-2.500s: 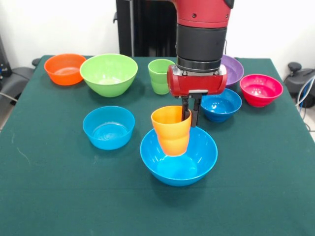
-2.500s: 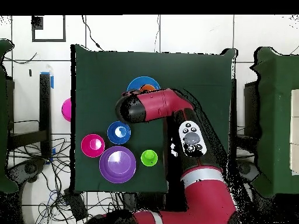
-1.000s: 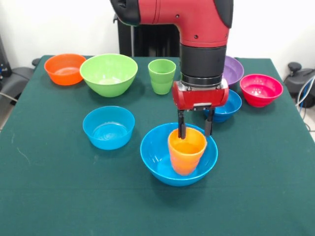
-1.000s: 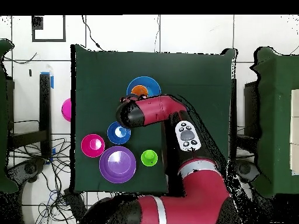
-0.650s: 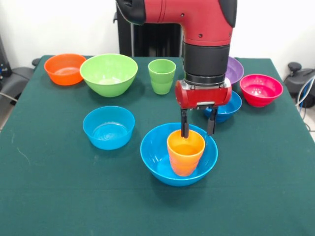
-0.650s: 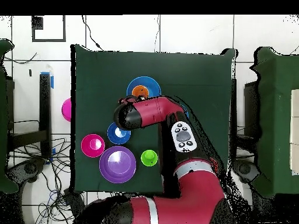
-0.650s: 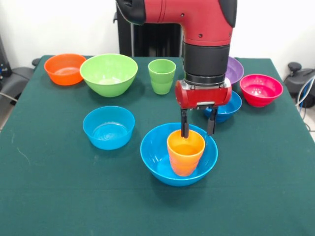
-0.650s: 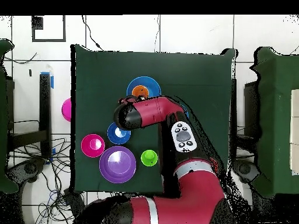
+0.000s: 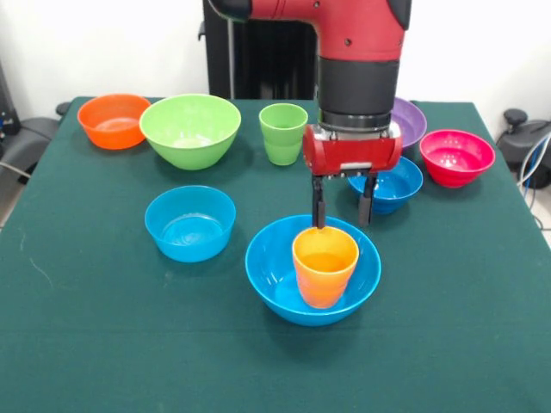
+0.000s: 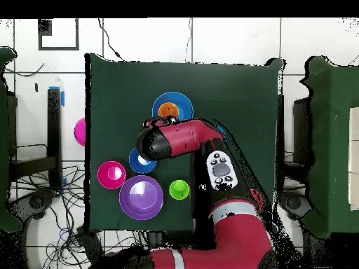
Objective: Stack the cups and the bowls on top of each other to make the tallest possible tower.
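Table cover (image 9: pixel 103 344): dark green cloth, matt, faintly napped, with a few pale scuffs near one edge.

Large blue bowl (image 9: pixel 275 284): smooth glossy plastic, light glinting off its inner wall.

Orange cup (image 9: pixel 325 265): plastic, ribbed outside, soft sheen.

Green cup (image 9: pixel 283 133): the same ribbed plastic.

Small blue bowl (image 9: pixel 189 223), lime bowl (image 9: pixel 190 129), orange bowl (image 9: pixel 114 120), pink bowl (image 9: pixel 456 157), purple bowl (image 9: pixel 410 122): all glossy smooth plastic.

Arm (image 9: pixel 357 52): hard red shell, smooth with a satin gloss; black collar below it, duller.

Gripper (image 9: pixel 341 211): red glossy housing, thin matt black fingers (image 9: pixel 318 205).
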Robot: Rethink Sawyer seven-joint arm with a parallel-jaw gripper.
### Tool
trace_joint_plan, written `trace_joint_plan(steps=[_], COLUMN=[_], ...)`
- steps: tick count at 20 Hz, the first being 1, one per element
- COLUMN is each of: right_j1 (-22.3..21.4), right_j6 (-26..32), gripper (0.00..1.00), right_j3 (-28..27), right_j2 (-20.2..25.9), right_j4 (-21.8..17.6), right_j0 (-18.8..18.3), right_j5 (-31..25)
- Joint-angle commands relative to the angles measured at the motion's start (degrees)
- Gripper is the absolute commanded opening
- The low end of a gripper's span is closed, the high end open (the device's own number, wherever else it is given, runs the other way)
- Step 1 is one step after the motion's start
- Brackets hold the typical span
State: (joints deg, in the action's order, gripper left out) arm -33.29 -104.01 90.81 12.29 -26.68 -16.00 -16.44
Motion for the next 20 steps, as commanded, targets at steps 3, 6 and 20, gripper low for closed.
trace_joint_plan(steps=[3, 6, 20], right_j1=[-6.43, -7.77, -7.83], right_j6=[0.81, 2.21, 4.68], gripper=[1.00, 1.00, 1.00], right_j3=[8.10, 8.73, 10.29], right_j2=[2.37, 3.08, 5.31], right_j4=[-0.34, -0.08, -2.58], right_j0=[-1.09, -2.04, -5.67], right_j5=[-6.36, -7.78, -7.59])
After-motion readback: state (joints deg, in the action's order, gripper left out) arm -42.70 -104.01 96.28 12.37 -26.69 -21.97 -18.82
